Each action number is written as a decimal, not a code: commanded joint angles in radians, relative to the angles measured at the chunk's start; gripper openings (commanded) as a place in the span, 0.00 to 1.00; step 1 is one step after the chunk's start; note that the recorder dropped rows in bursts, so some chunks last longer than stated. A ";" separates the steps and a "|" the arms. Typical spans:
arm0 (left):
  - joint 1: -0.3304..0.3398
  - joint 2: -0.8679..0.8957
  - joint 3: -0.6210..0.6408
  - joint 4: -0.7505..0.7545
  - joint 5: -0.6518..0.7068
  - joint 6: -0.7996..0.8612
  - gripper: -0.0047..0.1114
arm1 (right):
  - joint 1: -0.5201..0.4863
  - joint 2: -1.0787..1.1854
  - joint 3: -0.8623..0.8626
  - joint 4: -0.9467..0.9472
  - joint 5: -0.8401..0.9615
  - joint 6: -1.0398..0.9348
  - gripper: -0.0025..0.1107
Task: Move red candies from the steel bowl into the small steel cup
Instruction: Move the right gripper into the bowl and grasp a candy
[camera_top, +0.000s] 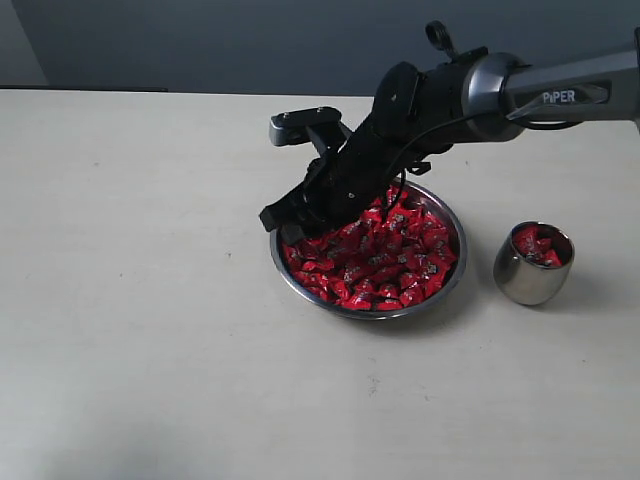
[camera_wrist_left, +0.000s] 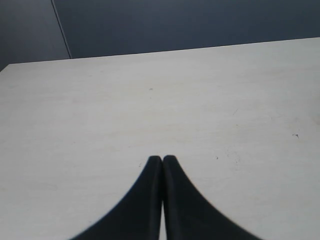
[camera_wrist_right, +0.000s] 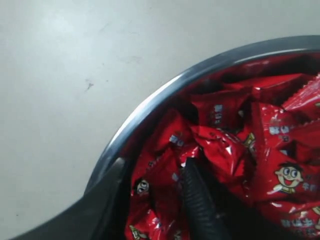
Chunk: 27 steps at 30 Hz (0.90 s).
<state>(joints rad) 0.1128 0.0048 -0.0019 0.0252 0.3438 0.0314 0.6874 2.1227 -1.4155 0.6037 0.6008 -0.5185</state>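
Observation:
The steel bowl (camera_top: 370, 313) sits at the table's middle, heaped with red candies (camera_top: 385, 265). To its right stands the small steel cup (camera_top: 530, 275) with a few red candies (camera_top: 537, 245) inside. My right gripper (camera_top: 290, 225) reaches across and dips into the bowl's left edge. In the right wrist view the gripper (camera_wrist_right: 152, 165) is open, with its fingers pushed into the candies (camera_wrist_right: 270, 125) just inside the bowl's rim (camera_wrist_right: 150, 105) and wrappers lying between them. My left gripper (camera_wrist_left: 162, 159) is shut with nothing in it, above bare table, and it does not show in the exterior view.
The pale table (camera_top: 150, 300) stretches to the left and in front of the bowl. A dark wall (camera_top: 250, 40) runs behind the table's far edge. The right arm (camera_top: 560, 95) spans above the area between bowl and cup.

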 joint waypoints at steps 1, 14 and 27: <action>-0.005 -0.005 0.002 0.002 -0.010 -0.002 0.04 | 0.001 -0.001 -0.005 -0.011 -0.011 -0.007 0.33; -0.005 -0.005 0.002 0.002 -0.010 -0.002 0.04 | 0.001 0.004 -0.005 -0.011 -0.011 -0.007 0.33; -0.005 -0.005 0.002 0.002 -0.010 -0.002 0.04 | 0.001 0.031 -0.005 -0.029 -0.016 -0.007 0.15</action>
<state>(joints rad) 0.1128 0.0048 -0.0019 0.0252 0.3438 0.0314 0.6874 2.1590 -1.4170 0.5940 0.5930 -0.5208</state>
